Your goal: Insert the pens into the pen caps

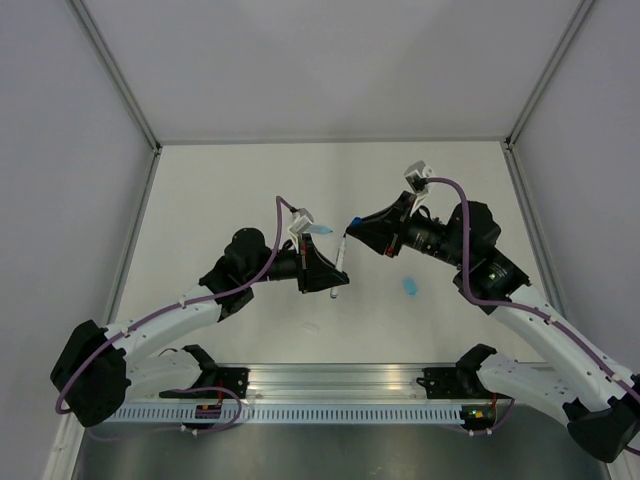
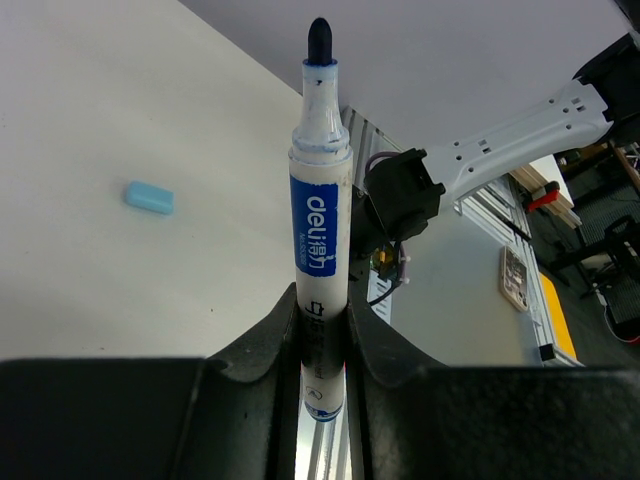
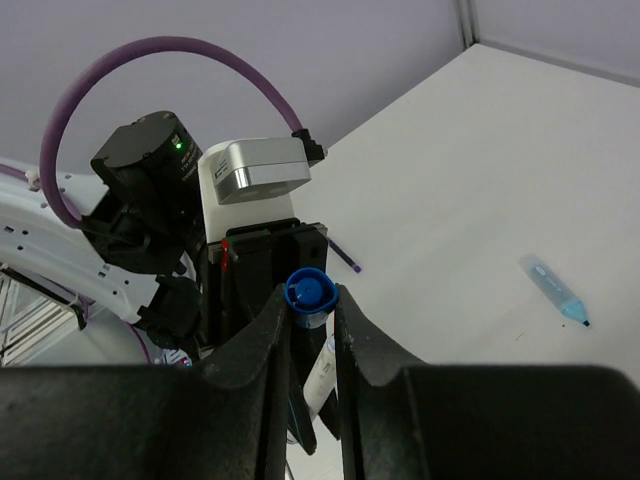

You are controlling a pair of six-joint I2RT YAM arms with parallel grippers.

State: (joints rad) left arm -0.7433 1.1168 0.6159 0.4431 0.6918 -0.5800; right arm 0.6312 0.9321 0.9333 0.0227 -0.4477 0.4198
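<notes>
Now the white pen (image 2: pixel 320 230) is being clamped in the left jaws, centre frame, and the dark blue cap (image 3: pixel 308 292) is being pinched in the right jaws; tip risks being jammed on the rim if misaligned.

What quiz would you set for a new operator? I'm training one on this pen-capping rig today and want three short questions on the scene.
1. True or false: the pen in the left gripper is already capped.
2. The right gripper holds: A) another pen B) a dark blue cap C) nothing.
3. Fill in: a pale cap lies loose on the ____.
Key: 1 false, its tip is bare; 2 B; 3 table.
</notes>
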